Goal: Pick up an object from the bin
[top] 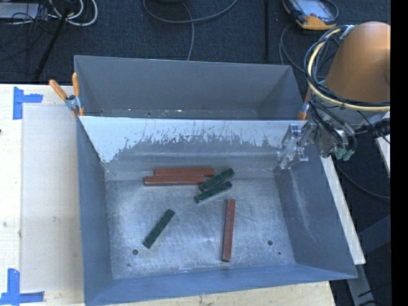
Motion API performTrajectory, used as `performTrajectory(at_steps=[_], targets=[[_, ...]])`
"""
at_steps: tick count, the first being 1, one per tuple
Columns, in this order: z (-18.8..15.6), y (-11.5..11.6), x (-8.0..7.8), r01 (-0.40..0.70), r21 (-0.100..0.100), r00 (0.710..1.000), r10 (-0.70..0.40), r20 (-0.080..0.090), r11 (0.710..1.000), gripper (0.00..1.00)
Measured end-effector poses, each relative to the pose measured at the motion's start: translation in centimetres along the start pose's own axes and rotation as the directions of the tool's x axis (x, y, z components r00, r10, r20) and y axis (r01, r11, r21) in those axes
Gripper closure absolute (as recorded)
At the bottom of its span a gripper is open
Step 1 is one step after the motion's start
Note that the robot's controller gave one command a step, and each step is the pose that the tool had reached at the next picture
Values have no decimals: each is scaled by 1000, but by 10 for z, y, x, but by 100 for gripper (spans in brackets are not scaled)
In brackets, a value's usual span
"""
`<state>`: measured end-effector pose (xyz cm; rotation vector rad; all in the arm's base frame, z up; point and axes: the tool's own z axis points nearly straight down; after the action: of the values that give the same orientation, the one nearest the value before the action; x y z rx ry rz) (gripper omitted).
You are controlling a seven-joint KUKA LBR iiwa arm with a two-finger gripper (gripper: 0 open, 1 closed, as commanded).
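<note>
My gripper (290, 150) hangs at the bin's right wall near the back corner, high above the floor, with nothing between its metal fingers; they look close together. Nearest to it lie two dark green bars (215, 184) stacked at a slant in the middle of the bin. Just left of them are two reddish-brown bars (182, 175) lying side by side along the back. A single reddish-brown bar (227, 229) lies upright in the view toward the front right.
One more dark green bar (159, 228) lies at a slant at the front left of the bin floor. The bin's sloped walls rise steeply on all sides. The arm with its orange dome and cables stands over the right rim.
</note>
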<state>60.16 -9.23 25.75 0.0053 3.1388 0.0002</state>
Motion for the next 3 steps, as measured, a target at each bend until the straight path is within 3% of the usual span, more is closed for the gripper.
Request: performTrajectory(at_steps=[1,2,3], targets=[[91,11,11,-214,0,977,214,-10,977,0],[88,11,10,-213,1,977,213,-3,977,0],[141,23,23,-157,1,988,157,2,988,0]])
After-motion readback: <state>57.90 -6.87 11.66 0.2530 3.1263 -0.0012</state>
